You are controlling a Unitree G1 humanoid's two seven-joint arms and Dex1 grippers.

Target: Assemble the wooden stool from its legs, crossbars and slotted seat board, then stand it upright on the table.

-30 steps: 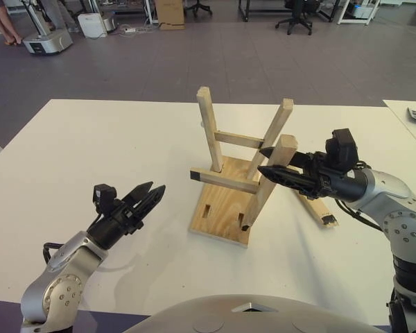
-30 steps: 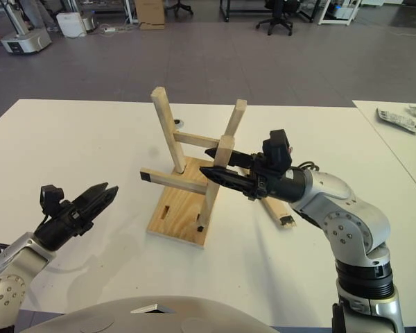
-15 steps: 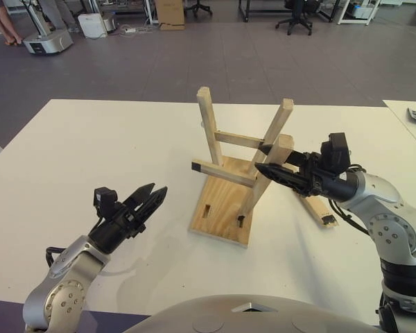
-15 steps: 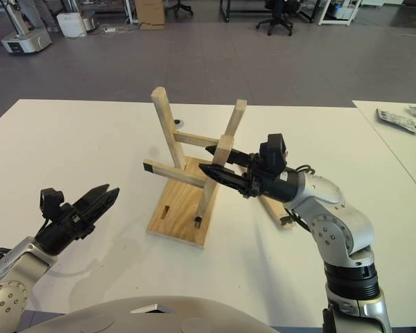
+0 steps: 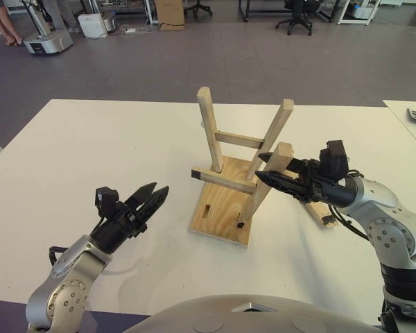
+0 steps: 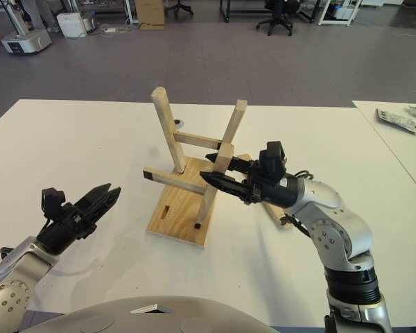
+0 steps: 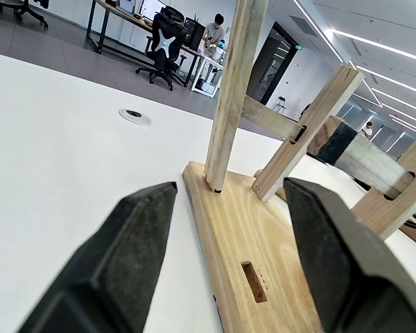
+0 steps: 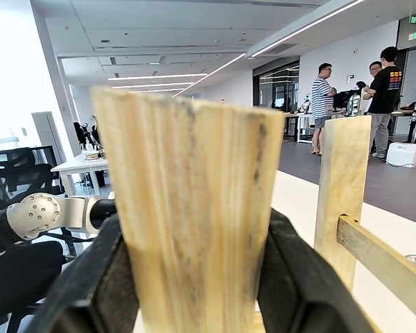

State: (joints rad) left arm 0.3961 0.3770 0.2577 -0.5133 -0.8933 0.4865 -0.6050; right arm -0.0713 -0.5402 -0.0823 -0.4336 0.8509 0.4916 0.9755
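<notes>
With your left gripper (image 5: 156, 193) gaping at 8 o'clock, the leg (image 5: 262, 189) clamped in your right gripper (image 5: 262, 166) may lever out of the seat board (image 5: 218, 211).

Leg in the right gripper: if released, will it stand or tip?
Likely to tip: the leg leans steeply, held near its top by the right gripper, and its crossbar sticks out sideways. Probably stiff, being plain wood.

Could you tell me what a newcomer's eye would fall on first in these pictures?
An upside-down, half-built stool stands out mid-table: its seat board lies flat on the white table with legs pointing up. The right gripper clasps the top of the near leg, which leans. The left gripper hangs open over the table's near left.
</notes>
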